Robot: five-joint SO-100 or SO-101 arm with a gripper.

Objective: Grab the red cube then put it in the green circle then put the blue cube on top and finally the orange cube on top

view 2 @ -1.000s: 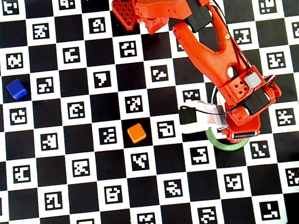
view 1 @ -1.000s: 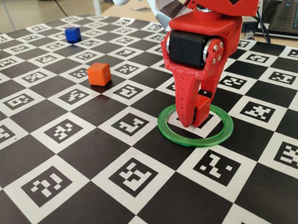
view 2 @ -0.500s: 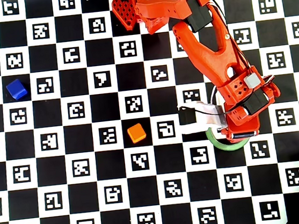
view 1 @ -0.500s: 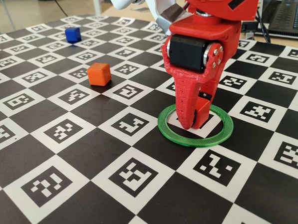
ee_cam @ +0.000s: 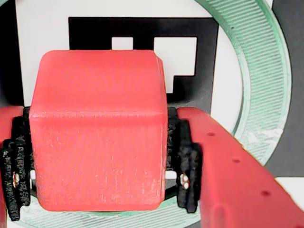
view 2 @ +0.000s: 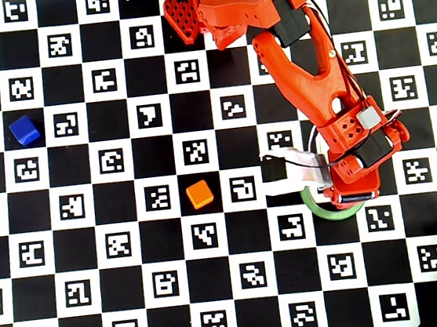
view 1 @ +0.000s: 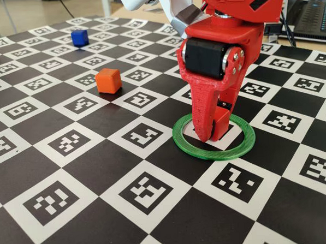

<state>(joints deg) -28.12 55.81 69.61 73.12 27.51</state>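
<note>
Wrist view: we see the gripper (ee_cam: 102, 190) clamped on the red cube (ee_cam: 97, 128), its black pads (ee_cam: 183, 166) pressing both sides, over the middle of the green circle (ee_cam: 266, 85). In the fixed view the orange cube (view 1: 108, 80) and blue cube (view 1: 80, 37) sit well apart on the checkered board (view 1: 100, 174).

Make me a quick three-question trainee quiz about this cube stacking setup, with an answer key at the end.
1. True or false: the tool is empty.
2. In the fixed view, which lies farther from the green circle: A) the orange cube or B) the blue cube?
3. Fill in: in the wrist view, the red cube sits inside the green ____.

Key: 1. False, it is shut on the red cube. 2. B. 3. circle.
</note>
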